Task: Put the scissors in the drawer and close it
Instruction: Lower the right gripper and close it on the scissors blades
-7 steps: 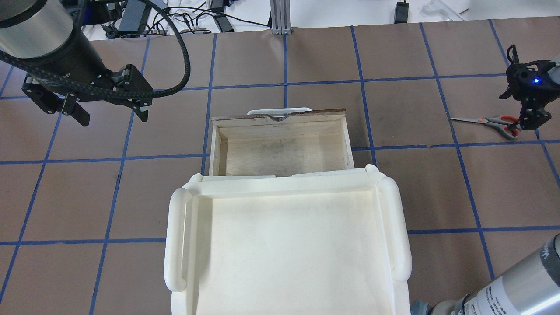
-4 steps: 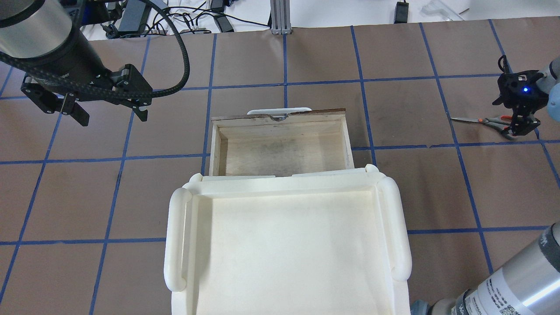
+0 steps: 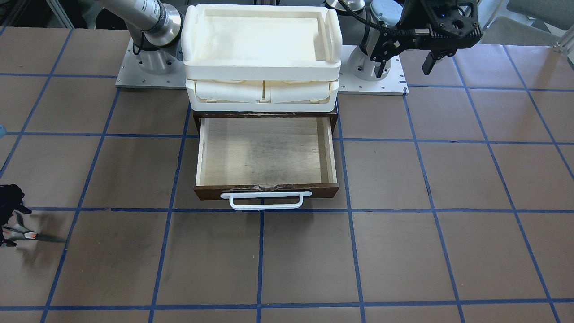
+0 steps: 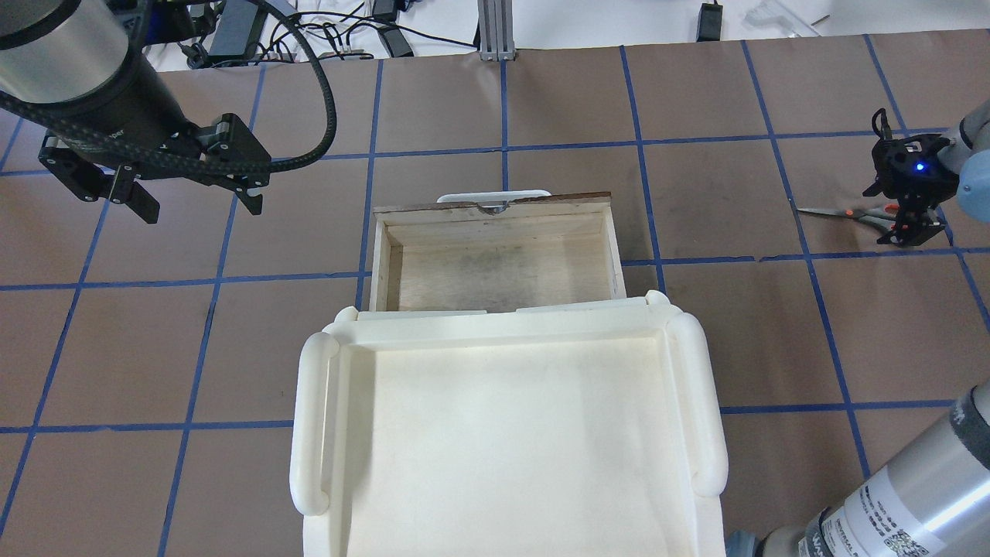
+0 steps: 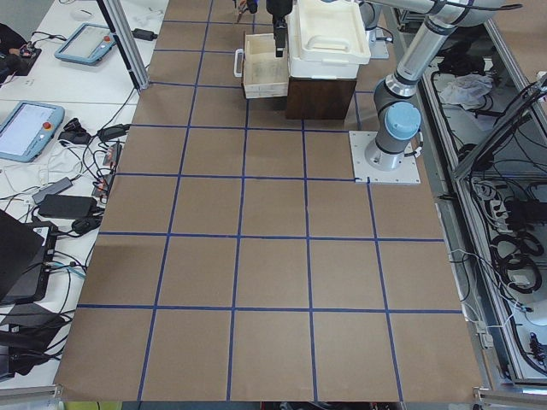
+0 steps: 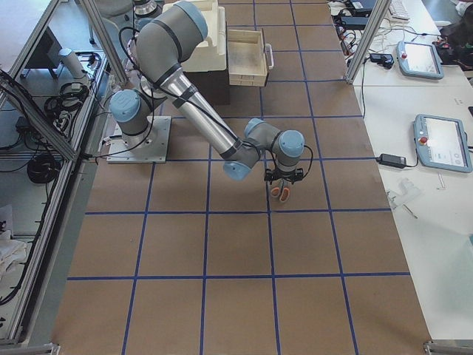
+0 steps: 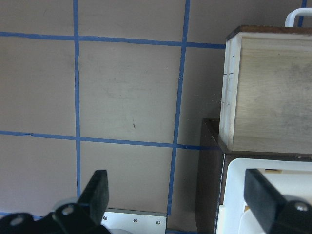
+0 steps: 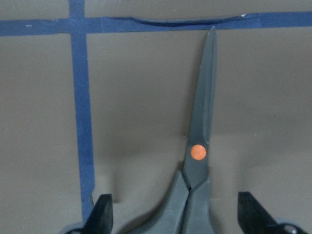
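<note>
The scissors lie flat on the brown table at its far right, blades pointing towards the drawer; they also show at the front-facing view's left edge. My right gripper stands over their handles, open. In the right wrist view its fingers straddle the scissors without touching them. The drawer is pulled open and empty, with its white handle at the front. My left gripper is open and empty, hovering left of the drawer.
The cream-white tray unit sits on top of the dark cabinet behind the drawer. Blue tape lines grid the table. Cables and devices lie beyond the table's far edge.
My right gripper has come down and slightly left onto the scissors' handle end. The scissors, the drawer and the left arm have not moved.
</note>
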